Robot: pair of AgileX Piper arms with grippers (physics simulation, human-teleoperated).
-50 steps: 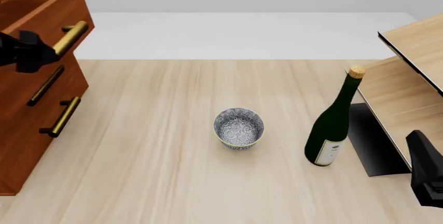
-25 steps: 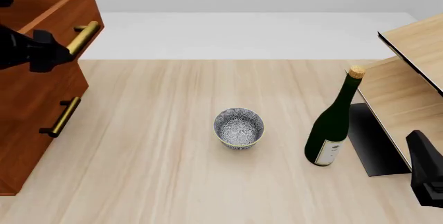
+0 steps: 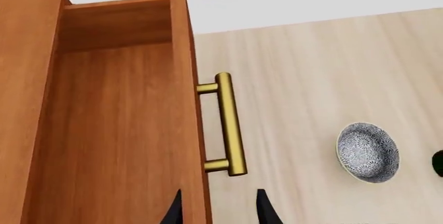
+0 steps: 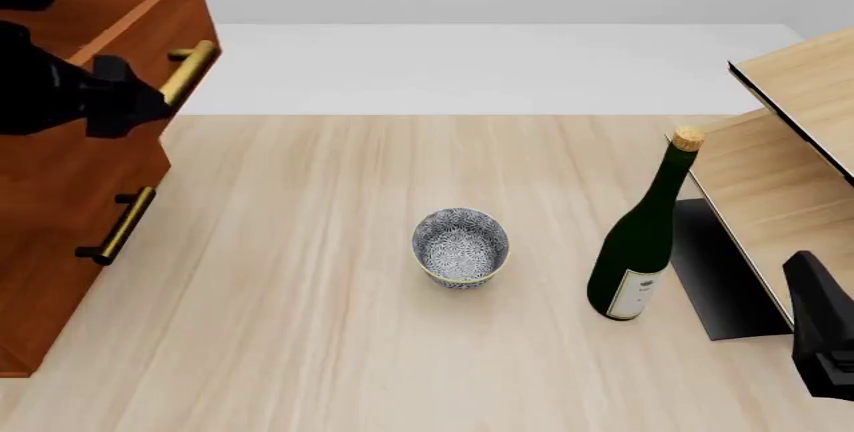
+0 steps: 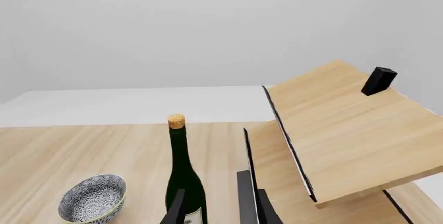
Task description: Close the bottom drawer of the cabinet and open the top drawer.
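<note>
Near edge, right corner: right gripper (image 4: 825,347) parked low beside the pale shelf unit (image 4: 787,192), unmoved from a second before; fingertips in the wrist view set a little apart, clamping nothing. Dark green bottle (image 4: 643,232) upright near the tabletop's right edge; patterned bowl (image 4: 461,246) at mid-table, both unchanged.

Left edge: cabinet (image 4: 54,252) with bottom drawer (image 4: 40,282) pushed flush, its brass bar (image 4: 118,224) running level across the front face. Top drawer (image 4: 127,27) drawn further out toward mid-table than half a second earlier, box open upward, long axis running out from the cabinet, brass handle (image 4: 190,70) leading.

Left gripper (image 4: 134,102) just behind that handle against the drawer front, carried rightward with it; fingers (image 3: 265,211) apart, straddling the front panel (image 3: 196,146) below the handle (image 3: 229,125), not closed on the bar.
</note>
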